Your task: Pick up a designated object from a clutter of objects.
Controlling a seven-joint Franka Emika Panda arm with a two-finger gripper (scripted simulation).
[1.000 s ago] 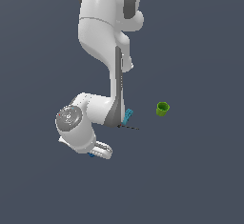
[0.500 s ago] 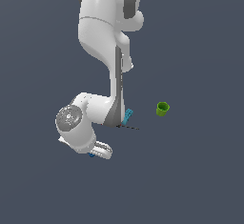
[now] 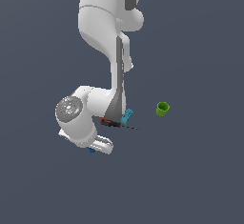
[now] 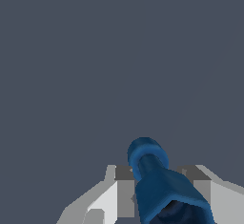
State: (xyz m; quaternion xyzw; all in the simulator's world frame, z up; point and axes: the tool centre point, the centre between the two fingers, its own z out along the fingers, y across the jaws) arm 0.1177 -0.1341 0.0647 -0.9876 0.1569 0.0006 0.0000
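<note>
The designated object, a tiny dark-blue bolt-like peg (image 4: 155, 180), sits between my gripper's (image 4: 159, 192) two fingers (image 4: 114, 194) in the wrist view, its wider end toward the camera. The fingers stand close against its sides, shut on it. In the exterior view the gripper (image 3: 95, 147) is low at the exterior view's left, with a speck of the blue peg (image 3: 91, 150) showing under the hand. The rest of the clutter lies to the exterior view's right of the hand: a light cyan curved piece (image 3: 126, 117), a thin black-and-red screwdriver-like tool (image 3: 119, 125) and a small green cup (image 3: 162, 108). The orange cup is mostly hidden.
The white arm (image 3: 102, 51) rises from the top of the exterior view and covers part of the clutter. A plain dark grey floor (image 3: 190, 180) lies all around. The wrist view shows only grey floor (image 4: 95, 51) beyond the peg.
</note>
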